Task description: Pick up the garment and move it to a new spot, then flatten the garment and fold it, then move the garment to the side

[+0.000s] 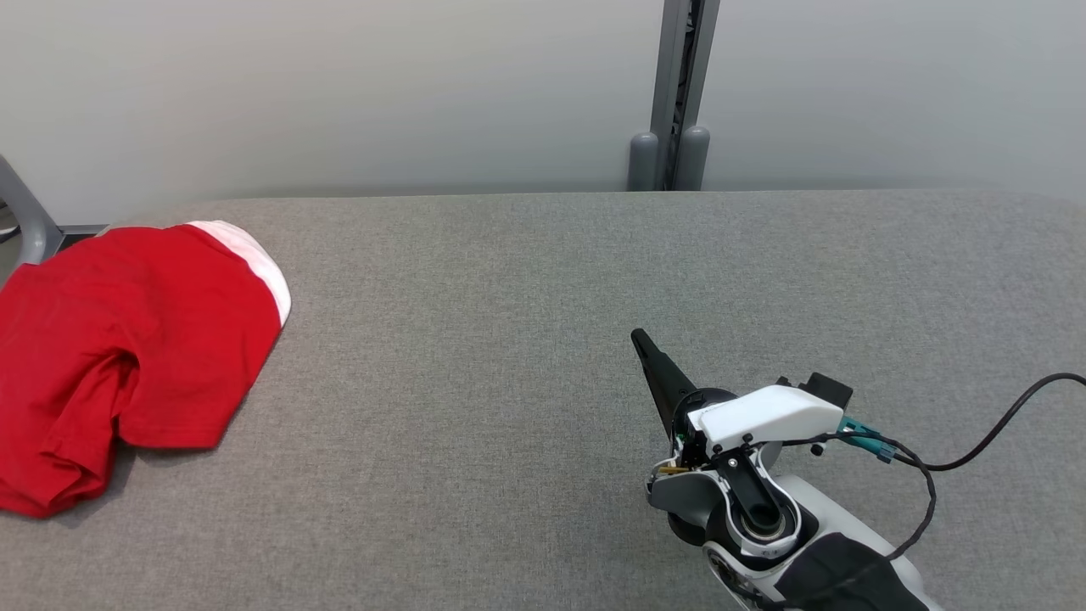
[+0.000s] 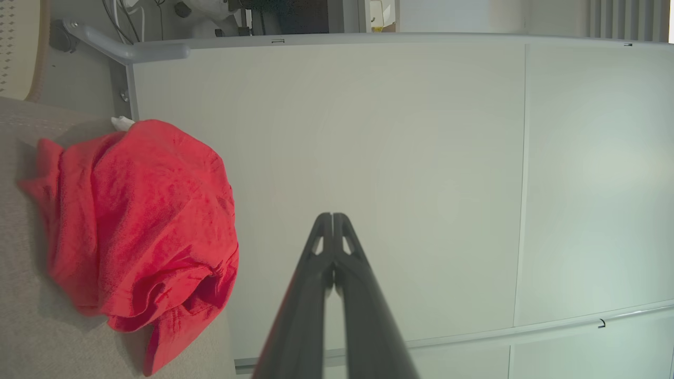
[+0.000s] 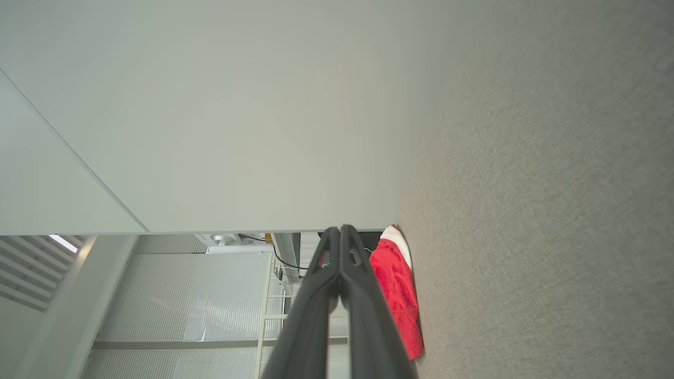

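Note:
The garment [image 1: 127,348] is a red shirt with a white band, lying folded and rumpled at the left edge of the grey fabric table [image 1: 526,322]. It appears again in the left wrist view as the garment [image 2: 142,226] and, far off, in the right wrist view as the garment [image 3: 397,287]. My right gripper [image 1: 638,338] hovers over the table's middle right, fingers pressed together, holding nothing, well away from the shirt. My left gripper [image 2: 333,217] is shut and empty, its tips aimed at the pale wall beside the shirt.
A pale partition wall [image 1: 339,85] runs along the table's far edge, with a grey post [image 1: 679,93] at its seam. A grey metal frame bar [image 1: 25,212] stands at the far left behind the shirt. A black cable [image 1: 976,450] trails from my right wrist.

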